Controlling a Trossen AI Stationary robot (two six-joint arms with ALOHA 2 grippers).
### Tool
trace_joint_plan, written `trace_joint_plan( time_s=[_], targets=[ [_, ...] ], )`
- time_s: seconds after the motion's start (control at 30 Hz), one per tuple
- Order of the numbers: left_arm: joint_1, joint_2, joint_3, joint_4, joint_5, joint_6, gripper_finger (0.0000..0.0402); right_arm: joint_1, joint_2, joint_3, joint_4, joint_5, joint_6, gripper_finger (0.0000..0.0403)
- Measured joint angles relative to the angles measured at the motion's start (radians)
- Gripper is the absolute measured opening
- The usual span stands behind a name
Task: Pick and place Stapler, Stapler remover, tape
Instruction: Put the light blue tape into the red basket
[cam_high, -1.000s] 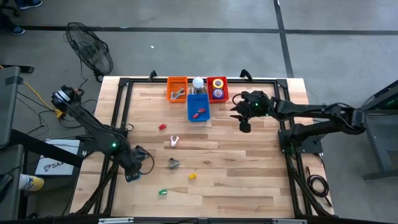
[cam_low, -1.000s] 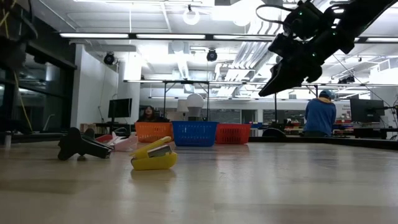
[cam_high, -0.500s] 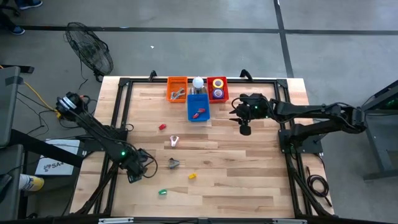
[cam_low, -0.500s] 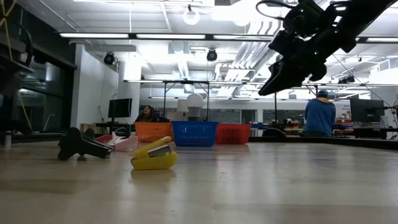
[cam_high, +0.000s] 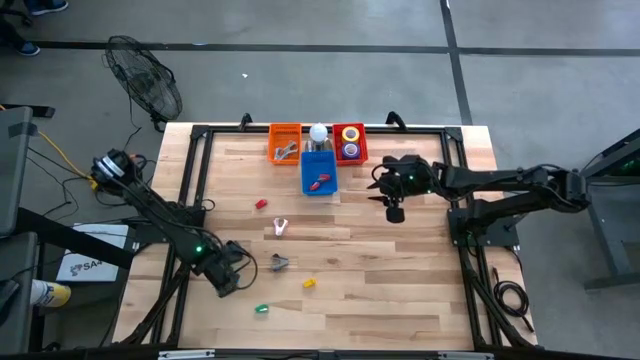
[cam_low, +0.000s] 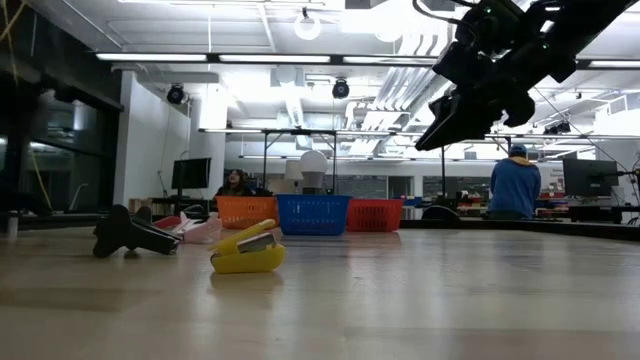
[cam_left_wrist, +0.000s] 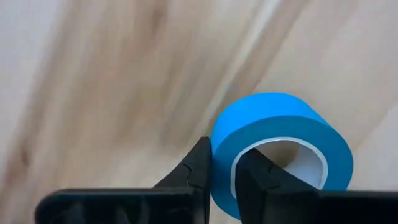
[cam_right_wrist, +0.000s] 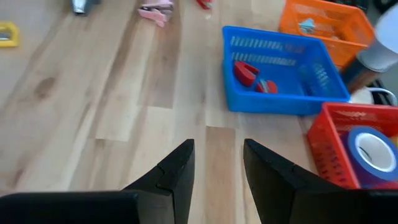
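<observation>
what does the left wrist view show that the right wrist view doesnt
Only the left wrist view shows the left gripper shut on the wall of a blue tape roll, one finger outside the ring and one inside its open centre, over bare wood.

Only the right wrist view shows the right gripper open and empty above the table, with the blue basket, orange basket and red basket ahead, and a purple tape roll lying in the red one.

Both show the wooden table and that arm's own two dark fingers.
</observation>
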Motion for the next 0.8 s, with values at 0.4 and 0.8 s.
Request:
trace_joint_plan(
  time_s=[0.4,0.8],
  targets=[
    [0.015,-0.001,0.121,0.166,-0.895,0.392,0.0035,0.06,0.032,-0.083,0.294,-0.075,0.027,0.0129],
    [0.327,-0.001,0.12,0.639,-0.772,1.062,0.0035,0.169,0.222,-0.124,0.784,-0.113,0.014,0.013]
  ],
)
